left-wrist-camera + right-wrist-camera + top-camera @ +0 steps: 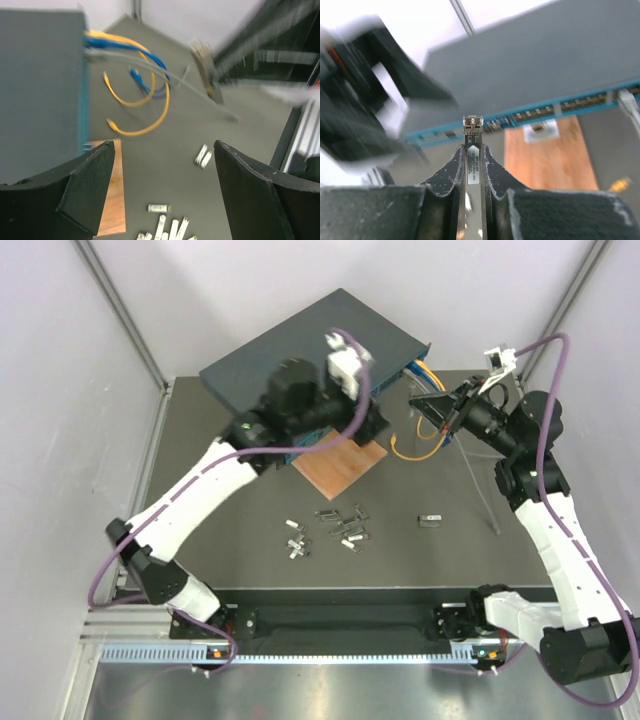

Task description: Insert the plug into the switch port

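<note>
The switch [300, 345] is a large dark blue-grey box at the back of the table, and its teal front face [580, 102] carries a row of small sockets. My right gripper [472, 147] is shut on a silver plug [473, 125] with a white label. The plug's metal end points at the teal face, a short way off it. In the top view the right gripper [428, 405] hovers right of the switch's front. My left gripper [165, 150] is open and empty, above the table beside the switch [40, 90]; in the top view it [372, 425] is at the switch's front edge.
A thin brown board [340, 465] lies in front of the switch. Yellow and blue cables [420, 440] loop out of the switch's right end. Several loose silver plugs [340, 525] lie mid-table and two more [430, 520] lie to their right. A grey cable [480, 490] runs along the right side.
</note>
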